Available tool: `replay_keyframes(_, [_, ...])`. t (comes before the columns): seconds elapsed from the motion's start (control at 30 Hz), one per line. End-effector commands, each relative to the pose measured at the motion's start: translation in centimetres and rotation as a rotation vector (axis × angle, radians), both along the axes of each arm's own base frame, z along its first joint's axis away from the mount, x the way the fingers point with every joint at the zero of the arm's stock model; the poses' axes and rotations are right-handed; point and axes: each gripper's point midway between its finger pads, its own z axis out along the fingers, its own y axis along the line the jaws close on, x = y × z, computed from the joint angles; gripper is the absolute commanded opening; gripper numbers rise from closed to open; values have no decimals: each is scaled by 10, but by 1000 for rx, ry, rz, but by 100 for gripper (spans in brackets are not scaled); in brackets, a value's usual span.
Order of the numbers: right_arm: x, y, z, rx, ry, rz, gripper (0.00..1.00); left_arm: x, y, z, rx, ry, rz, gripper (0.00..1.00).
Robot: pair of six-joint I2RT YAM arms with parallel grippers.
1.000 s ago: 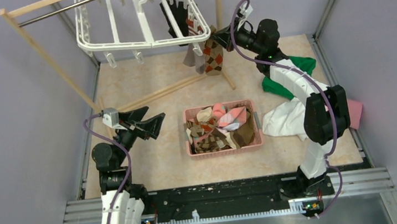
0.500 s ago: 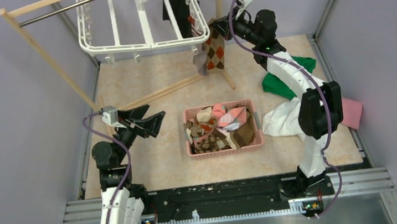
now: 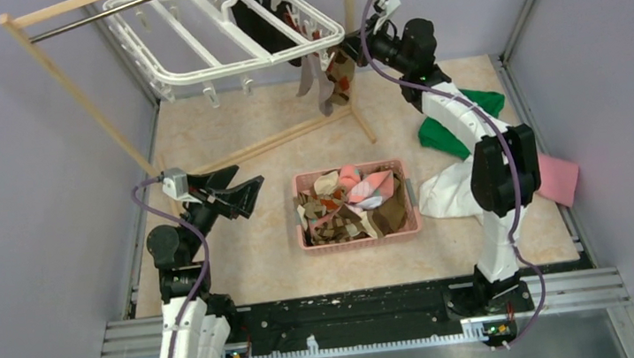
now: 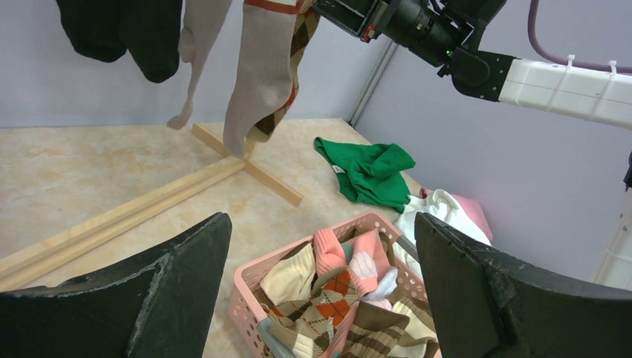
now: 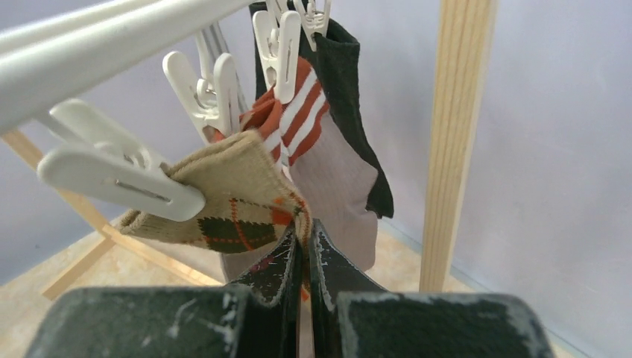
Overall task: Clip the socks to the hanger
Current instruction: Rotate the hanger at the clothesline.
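A robotics lab test cell: plain lilac walls (image 3: 15,219), aluminium frame rails (image 3: 574,287), a marble-patterned tabletop (image 3: 259,256), with a wooden rack (image 3: 73,86) and a pink basket (image 3: 355,241) of socks (image 3: 334,208) as laundry props.

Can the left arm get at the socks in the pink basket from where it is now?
Probably yes. The left gripper hangs open just left of the pink basket, nothing lies between them, and the socks sit heaped and uncovered at the top.
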Motion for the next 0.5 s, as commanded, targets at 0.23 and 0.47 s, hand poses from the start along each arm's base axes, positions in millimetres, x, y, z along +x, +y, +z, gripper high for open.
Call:
replay_keyframes(0.23, [-35,-7,50,40,-125,55,1,-2,-3,14,-9,-55,-18,98])
replay_keyframes(0.47, [-42,-8,55,52,-136,71,14,-5,-2,14,-10,-54,-12,98])
